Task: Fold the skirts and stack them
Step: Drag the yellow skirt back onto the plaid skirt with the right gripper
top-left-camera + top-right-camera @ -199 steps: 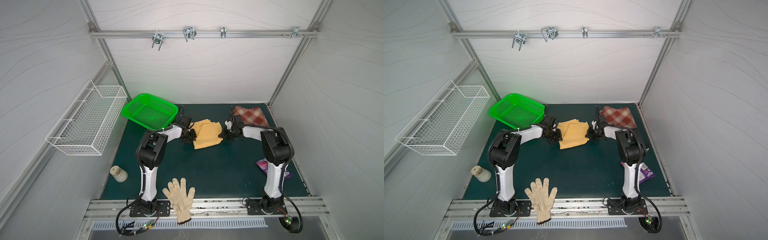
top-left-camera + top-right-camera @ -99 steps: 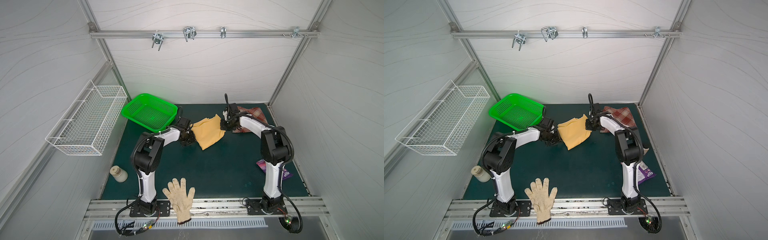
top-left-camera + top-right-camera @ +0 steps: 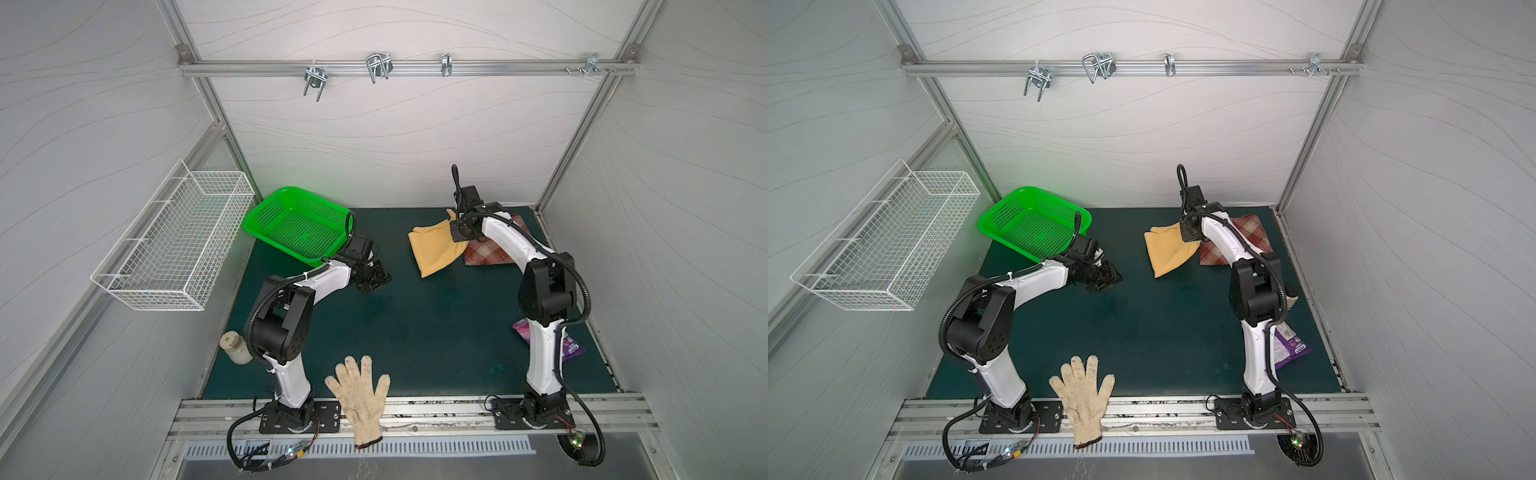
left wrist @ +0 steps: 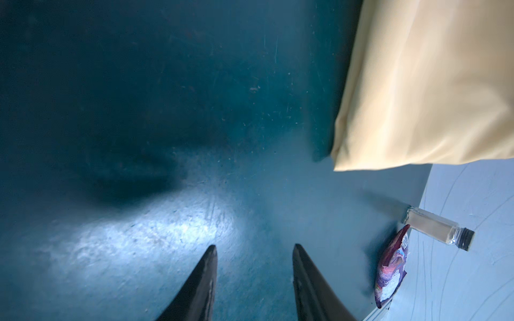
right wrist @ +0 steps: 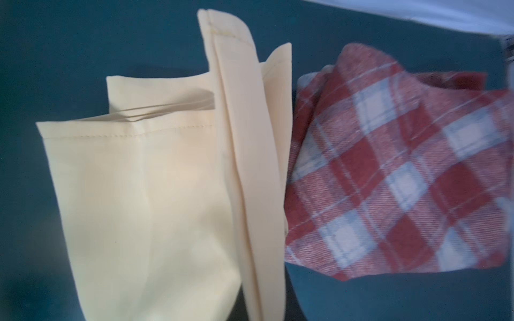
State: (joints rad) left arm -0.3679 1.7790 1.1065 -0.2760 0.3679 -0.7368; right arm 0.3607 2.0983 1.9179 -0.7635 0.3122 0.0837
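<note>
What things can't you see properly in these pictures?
- Where the right tool pinches the yellow skirt: its own wrist covers that in both top views; only at the bottom edge of the right wrist view.
- Plaid skirt: the right arm crosses it in both top views.
- Purple packet: in a top view the arm hides part; print too small.

No legible text, even on the purple packet [image 3: 1291, 347].
</note>
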